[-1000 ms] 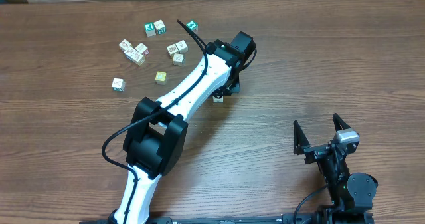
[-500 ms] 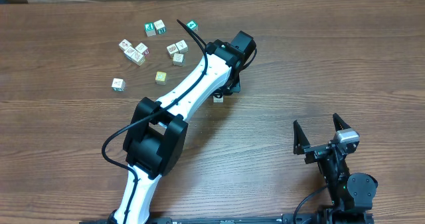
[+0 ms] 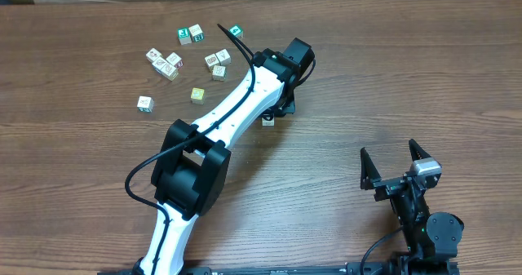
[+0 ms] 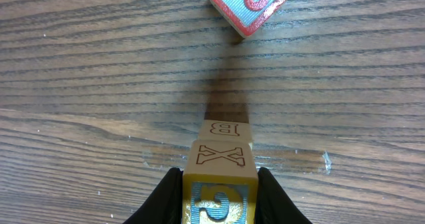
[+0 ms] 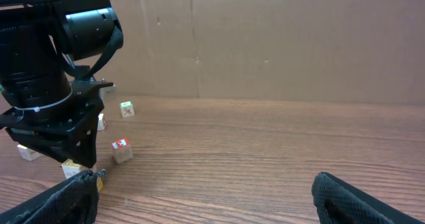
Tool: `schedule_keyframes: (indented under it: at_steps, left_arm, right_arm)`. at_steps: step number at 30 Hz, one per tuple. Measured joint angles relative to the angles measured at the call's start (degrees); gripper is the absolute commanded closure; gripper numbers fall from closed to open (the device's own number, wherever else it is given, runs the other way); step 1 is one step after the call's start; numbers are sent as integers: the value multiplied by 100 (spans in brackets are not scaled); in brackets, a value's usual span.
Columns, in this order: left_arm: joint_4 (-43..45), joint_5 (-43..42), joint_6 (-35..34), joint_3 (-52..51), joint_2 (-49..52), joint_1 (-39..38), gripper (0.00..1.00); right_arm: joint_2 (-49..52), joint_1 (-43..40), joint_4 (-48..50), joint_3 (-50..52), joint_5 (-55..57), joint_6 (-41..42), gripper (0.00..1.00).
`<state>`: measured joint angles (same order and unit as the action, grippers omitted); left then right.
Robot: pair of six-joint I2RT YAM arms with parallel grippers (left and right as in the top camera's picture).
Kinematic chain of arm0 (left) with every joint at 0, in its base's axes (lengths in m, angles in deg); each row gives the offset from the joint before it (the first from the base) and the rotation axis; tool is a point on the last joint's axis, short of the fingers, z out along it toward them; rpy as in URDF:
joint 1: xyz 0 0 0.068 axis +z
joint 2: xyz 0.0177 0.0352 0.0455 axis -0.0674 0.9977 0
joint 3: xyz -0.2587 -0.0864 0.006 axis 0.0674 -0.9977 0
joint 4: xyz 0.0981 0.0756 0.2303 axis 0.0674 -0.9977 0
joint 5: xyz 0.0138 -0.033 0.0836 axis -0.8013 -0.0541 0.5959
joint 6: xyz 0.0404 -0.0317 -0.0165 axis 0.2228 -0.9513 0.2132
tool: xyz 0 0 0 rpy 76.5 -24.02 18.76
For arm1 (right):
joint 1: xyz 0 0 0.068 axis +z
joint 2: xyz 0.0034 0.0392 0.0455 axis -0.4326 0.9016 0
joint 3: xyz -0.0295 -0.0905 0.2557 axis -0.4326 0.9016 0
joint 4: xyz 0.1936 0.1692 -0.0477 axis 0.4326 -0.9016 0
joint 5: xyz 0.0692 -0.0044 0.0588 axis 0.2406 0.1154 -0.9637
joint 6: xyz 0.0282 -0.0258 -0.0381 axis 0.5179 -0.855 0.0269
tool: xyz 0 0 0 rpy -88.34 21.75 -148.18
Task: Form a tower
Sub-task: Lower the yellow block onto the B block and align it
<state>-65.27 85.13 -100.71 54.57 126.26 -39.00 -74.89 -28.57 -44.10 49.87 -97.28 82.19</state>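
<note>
Clamping the tower (image 4: 221, 156), left end effector (image 4: 219, 196) (right end effector (image 3: 389, 155) agape)

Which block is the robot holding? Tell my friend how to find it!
On the wooden table, follow the long white arm to the left gripper at its end. Pinched there is a wooden cube, raised above the cube marked B. Unlike the loose red-edged cube nearby, it shows an outlined X on its pale wooden side.
</note>
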Motion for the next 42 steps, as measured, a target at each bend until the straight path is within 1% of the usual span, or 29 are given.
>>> schedule_keyframes:
  at_steps: [12, 30, 32, 39, 42]
  left_arm:
    - [0, 0, 11, 0, 0, 0, 75]
    - [4, 0, 11, 0, 0, 0, 75]
    - [4, 0, 11, 0, 0, 0, 71]
    - [28, -2, 11, 0, 0, 0, 70]
    - [39, 0, 11, 0, 0, 0, 69]
  right_arm:
    - [0, -2, 2, 0, -2, -2, 0]
    - [0, -2, -2, 0, -2, -2, 0]
    - [0, -2, -2, 0, 0, -2, 0]
    - [-2, -2, -2, 0, -2, -2, 0]
    - [-2, -2, -2, 0, 0, -2, 0]
